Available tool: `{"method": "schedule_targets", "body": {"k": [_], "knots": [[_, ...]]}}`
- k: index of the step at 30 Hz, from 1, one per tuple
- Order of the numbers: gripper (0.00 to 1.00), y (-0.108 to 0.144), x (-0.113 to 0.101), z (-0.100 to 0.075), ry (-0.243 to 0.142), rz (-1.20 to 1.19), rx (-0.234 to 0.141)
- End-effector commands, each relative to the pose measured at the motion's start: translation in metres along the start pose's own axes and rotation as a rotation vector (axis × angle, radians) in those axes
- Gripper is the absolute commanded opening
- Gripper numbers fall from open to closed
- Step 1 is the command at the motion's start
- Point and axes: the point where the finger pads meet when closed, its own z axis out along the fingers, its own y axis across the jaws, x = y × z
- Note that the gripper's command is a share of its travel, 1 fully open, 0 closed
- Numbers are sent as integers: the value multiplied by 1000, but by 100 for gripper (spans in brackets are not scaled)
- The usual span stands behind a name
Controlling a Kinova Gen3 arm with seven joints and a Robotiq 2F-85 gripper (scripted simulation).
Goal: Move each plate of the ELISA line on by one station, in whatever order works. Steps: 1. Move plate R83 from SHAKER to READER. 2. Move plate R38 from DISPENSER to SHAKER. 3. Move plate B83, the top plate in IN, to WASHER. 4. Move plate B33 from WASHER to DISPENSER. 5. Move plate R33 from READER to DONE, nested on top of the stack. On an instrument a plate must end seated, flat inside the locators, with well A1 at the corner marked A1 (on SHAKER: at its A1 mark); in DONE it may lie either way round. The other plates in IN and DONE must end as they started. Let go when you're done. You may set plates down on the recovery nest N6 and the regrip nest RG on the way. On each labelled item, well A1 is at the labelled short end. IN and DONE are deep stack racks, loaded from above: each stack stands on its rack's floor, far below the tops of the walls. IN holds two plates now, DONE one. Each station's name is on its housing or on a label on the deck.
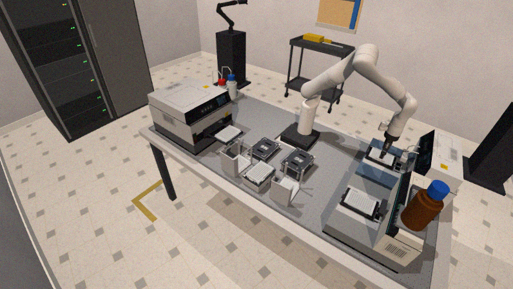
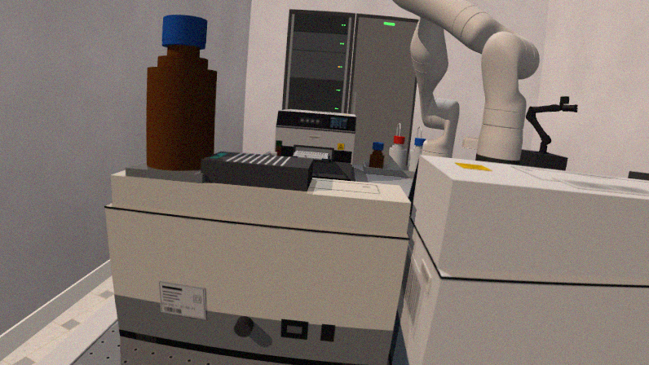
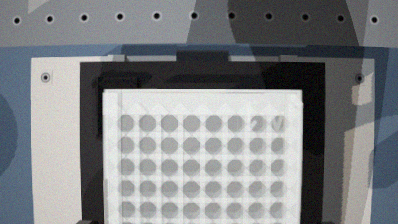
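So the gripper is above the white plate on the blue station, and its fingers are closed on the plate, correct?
Not quite. The gripper is above the white plate on the blue station, but its fingers are fully open and hold nothing. The wrist view shows the plate lying free in its black nest.
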Motion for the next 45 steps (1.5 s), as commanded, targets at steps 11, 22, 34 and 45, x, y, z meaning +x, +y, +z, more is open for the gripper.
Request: {"method": "schedule_targets", "body": {"k": [11, 22, 34, 45], "knots": [[100, -2, -2, -19, -3, -3, 1], [100, -3, -2, -31, -3, -3, 0], [100, -3, -2, -45, -3, -4, 0], [100, -3, -2, -60, -3, -4, 0]]}}
